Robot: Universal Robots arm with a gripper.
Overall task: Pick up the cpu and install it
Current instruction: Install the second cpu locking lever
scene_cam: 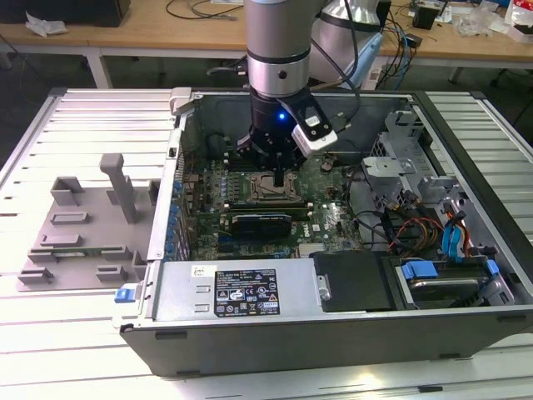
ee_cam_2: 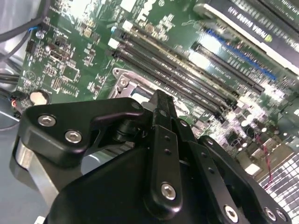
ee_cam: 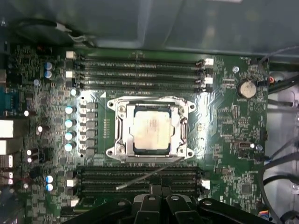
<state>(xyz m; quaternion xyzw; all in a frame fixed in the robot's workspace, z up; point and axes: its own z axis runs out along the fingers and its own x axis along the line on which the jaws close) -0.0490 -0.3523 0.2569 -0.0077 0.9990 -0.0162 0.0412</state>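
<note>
The cpu [ee_cam: 150, 129] is a pale square chip lying flat inside the silver socket frame [ee_cam: 117, 133] in the middle of the green motherboard [ee_cam: 224, 116]. In the exterior view the socket [scene_cam: 273, 185] sits directly under the arm, inside the open computer case. My gripper [ee_cam: 156, 189] hovers above the board beside the socket, shut with nothing in it. In the second wrist view the black gripper [ee_cam_2: 159, 97] points down at the socket's corner [ee_cam_2: 122, 80]. A thin lever wire [ee_cam: 140, 179] runs slantwise from the socket across the nearer memory slots.
Memory slots [ee_cam: 140, 70] flank the socket on two sides. A graphics card [scene_cam: 262, 222] lies nearer the camera. The drive cage [scene_cam: 441, 275] and cables [scene_cam: 391, 225] crowd the exterior view's right. A grey fixture [scene_cam: 83, 225] stands on the left.
</note>
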